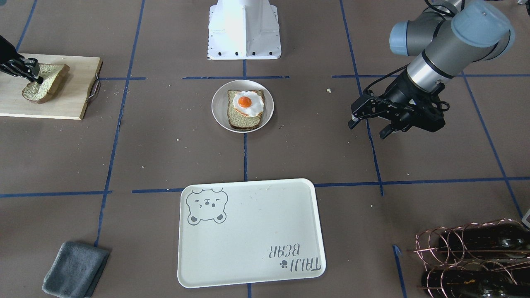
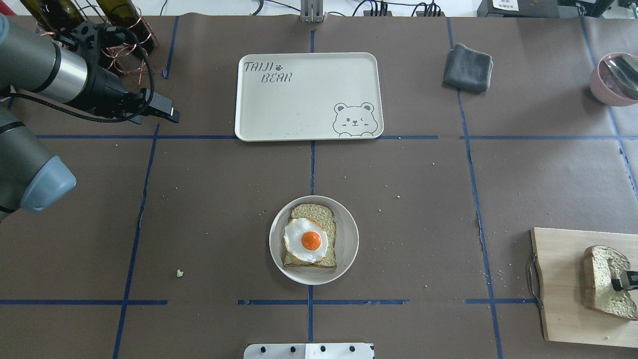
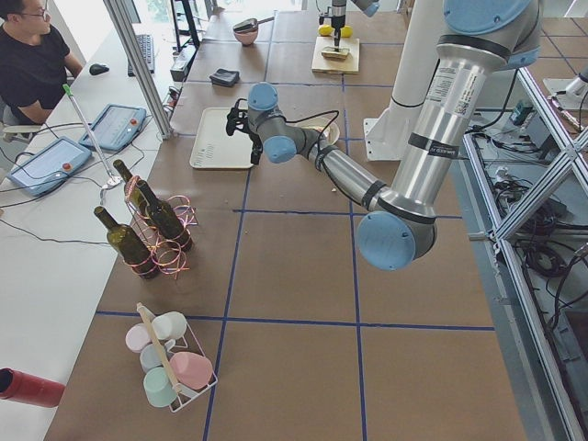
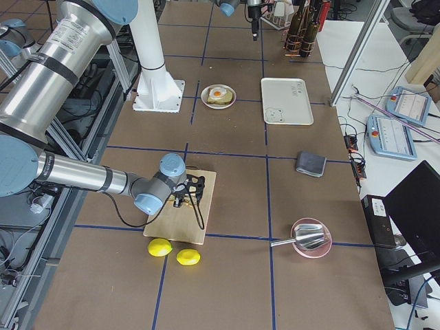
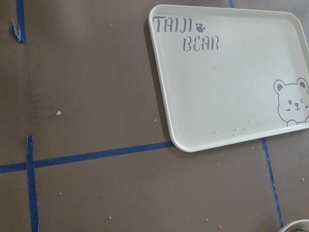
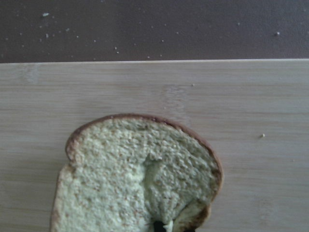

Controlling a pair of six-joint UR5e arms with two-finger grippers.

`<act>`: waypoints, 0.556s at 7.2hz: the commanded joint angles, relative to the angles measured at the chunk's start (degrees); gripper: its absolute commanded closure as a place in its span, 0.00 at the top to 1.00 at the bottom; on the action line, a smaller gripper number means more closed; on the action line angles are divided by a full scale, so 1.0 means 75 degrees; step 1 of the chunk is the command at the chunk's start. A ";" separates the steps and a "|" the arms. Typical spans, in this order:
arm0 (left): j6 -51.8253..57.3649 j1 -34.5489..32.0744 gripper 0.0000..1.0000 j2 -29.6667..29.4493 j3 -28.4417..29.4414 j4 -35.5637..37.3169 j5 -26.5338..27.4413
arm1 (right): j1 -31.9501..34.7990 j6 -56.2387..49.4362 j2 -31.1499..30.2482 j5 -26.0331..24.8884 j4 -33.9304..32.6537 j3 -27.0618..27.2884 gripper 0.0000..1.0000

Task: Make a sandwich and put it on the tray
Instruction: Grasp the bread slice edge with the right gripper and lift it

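One bread slice [image 1: 244, 114] with the fried egg [image 1: 247, 103] on top lies on a small round white plate [image 1: 219, 108] at mid-table; it also shows in the overhead view [image 2: 310, 243]. A second bread slice [image 1: 43, 85] is tilted up on the wooden cutting board [image 1: 70, 97]. My right gripper [image 1: 36, 78] is shut on it, and the right wrist view shows the slice [image 6: 130, 179] dented at the pinch. The cream tray [image 1: 248, 231] with the bear drawing holds nothing. My left gripper [image 1: 367, 129] is open and empty, hovering beside the tray [image 2: 299, 94].
A folded grey cloth [image 1: 74, 269] lies near the tray. Wine bottles in a copper wire rack [image 1: 472, 256] stand at the table's far-left corner. A pink bowl [image 2: 610, 77] with a metal scoop and two lemons [image 4: 175, 251] are on the right side.
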 commanded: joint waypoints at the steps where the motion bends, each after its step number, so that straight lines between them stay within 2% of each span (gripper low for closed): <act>1: 0.0000 -0.0008 1.00 0.0000 0.0001 0.0000 0.0000 | 0.0017 0.0012 0.0027 0.0001 0.0006 0.0092 0.00; 4: 0.0000 -0.0008 1.00 0.0012 0.0012 0.0000 0.0000 | 0.0284 0.0012 0.0190 0.0175 0.0018 0.0816 0.00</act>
